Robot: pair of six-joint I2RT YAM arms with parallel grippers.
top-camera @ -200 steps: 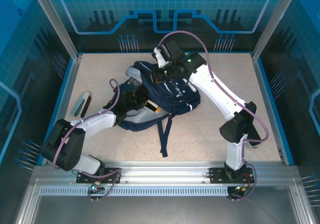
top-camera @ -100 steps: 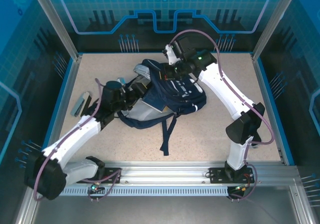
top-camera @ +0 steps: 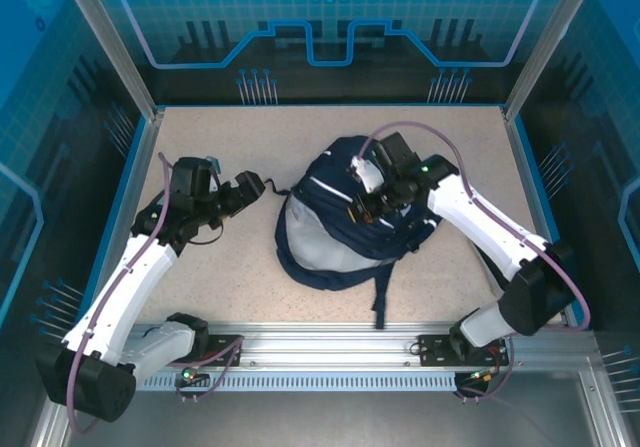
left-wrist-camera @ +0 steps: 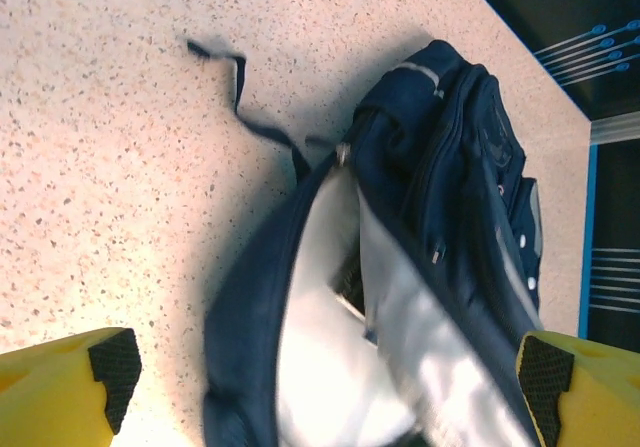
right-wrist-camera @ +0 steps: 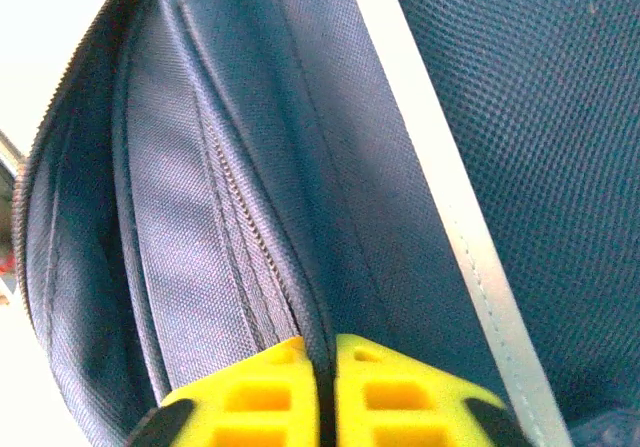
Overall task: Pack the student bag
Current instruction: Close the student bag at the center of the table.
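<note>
The student bag (top-camera: 335, 232) is seen lying at the middle of the table (top-camera: 230, 287), its mouth gaping towards the left with pale lining exposed, and a strap (top-camera: 380, 302) trailed towards the near edge. The left gripper (top-camera: 256, 184) is held just left of the bag, clear of it, jaws spread wide. The right gripper (right-wrist-camera: 325, 367) is set on the bag's top, jaws nearly closed, a fold of fabric pinched between them
</note>
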